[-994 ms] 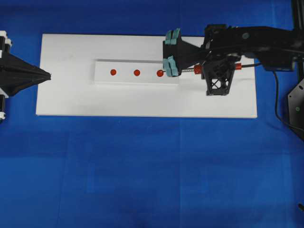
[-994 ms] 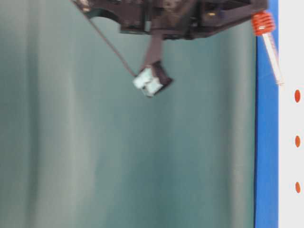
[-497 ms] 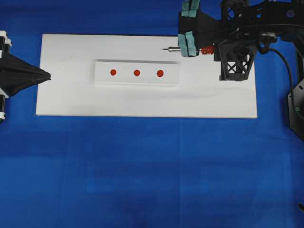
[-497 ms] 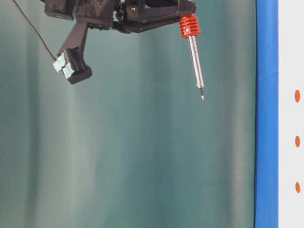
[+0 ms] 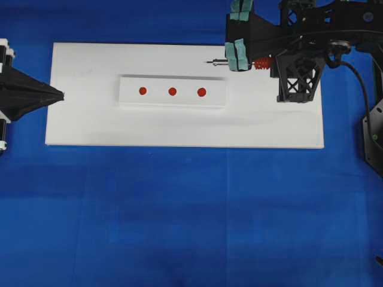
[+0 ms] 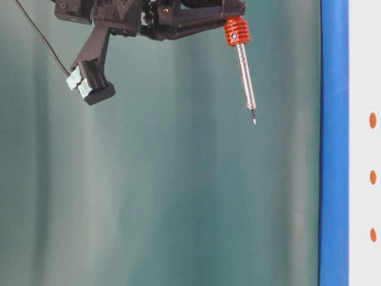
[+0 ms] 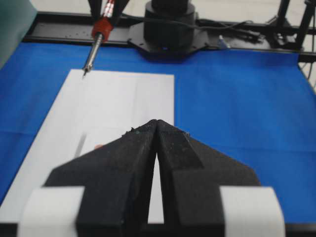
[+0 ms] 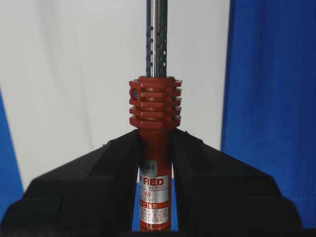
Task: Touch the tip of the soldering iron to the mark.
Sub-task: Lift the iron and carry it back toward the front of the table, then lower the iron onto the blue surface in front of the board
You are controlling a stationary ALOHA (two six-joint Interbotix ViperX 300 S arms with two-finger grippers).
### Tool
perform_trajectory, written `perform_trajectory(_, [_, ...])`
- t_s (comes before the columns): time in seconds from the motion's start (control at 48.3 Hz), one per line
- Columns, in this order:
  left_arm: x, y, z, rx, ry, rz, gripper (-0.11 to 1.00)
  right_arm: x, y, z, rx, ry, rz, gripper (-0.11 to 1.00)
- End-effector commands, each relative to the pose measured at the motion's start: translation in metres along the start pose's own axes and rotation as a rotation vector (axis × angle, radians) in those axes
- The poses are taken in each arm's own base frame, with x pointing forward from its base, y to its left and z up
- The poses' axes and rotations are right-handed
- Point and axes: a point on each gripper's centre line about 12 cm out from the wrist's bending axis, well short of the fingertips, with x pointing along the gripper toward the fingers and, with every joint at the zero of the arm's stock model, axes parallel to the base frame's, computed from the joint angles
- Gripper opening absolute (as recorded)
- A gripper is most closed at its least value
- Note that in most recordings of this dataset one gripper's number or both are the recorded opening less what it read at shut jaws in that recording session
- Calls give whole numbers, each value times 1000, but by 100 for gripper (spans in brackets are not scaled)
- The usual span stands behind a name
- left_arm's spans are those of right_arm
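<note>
Soldering iron (image 8: 154,163) sits clamped by its red handle in the right end effector (image 8: 154,148); left end effector (image 7: 156,133) closed, empty.

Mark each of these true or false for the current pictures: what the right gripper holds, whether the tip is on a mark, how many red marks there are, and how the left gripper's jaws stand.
1. The right gripper is shut on the soldering iron. True.
2. The tip is touching a red mark. False: in the table-level view it hangs in the air, clear of the white board.
3. The raised strip carries three red marks. True.
4. The left gripper is wide open. False: its jaws are shut, holding nothing.
</note>
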Motion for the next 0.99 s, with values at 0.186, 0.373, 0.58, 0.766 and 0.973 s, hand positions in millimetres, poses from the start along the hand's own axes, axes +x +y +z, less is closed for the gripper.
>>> perform_trajectory(0.186, [1, 0, 4, 1, -17, -1, 0, -17, 44, -2, 55, -44, 44, 6])
perform_trajectory(0.373, [1, 0, 4, 1, -15, -1, 0, -25, 88, -9, 68, -54, 81, 6])
perform_trajectory(0.58, [1, 0, 4, 1, -14, -1, 0, -34, 137, -22, 100, -59, 123, 6])
perform_trajectory(0.766, [1, 0, 4, 3, -14, -1, 0, -39, 172, -33, 97, -66, 160, 6])
perform_trajectory(0.973, [1, 0, 4, 1, -15, -1, 0, -33, 187, -33, 103, -71, 176, 6])
